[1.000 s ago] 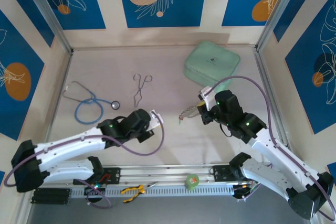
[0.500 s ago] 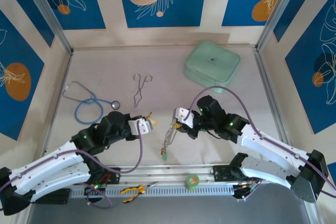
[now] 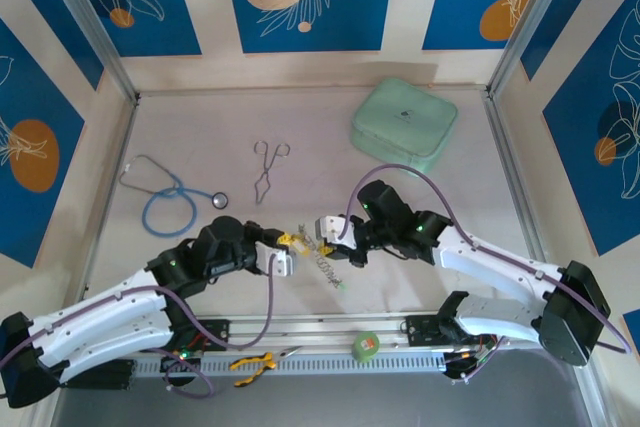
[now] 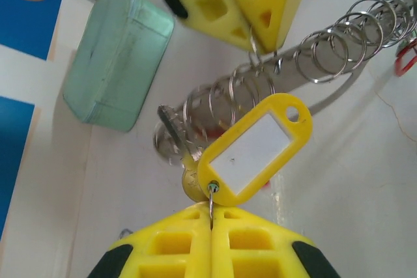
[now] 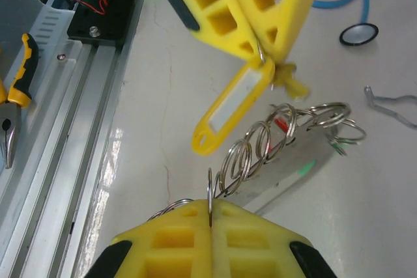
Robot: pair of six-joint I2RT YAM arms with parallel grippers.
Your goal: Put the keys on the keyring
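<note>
The left arm [image 3: 110,309] and the right arm [image 3: 497,259] both stretch low from the table's near edge and bend inward, bringing their wrists together over the middle of the table's near half. The left gripper [image 3: 284,240] and the right gripper [image 3: 316,243] point at each other, tips just apart. On each, the yellow fingers [image 4: 171,252] are pressed flat together.

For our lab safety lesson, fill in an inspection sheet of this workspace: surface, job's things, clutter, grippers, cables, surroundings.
Surface: pale table, no spills seen.
Job's things: yellow key tag and silver keyring coils, held between the arms.
Clutter: stethoscope, forceps, green case; pliers and tape roll by the near rail.
Grippers: left gripper shut on the tag's ring; right gripper shut on the keyring.
Cables: purple cable looping off each arm.
Surroundings: blue leaf-print panels, aluminium frame.
</note>
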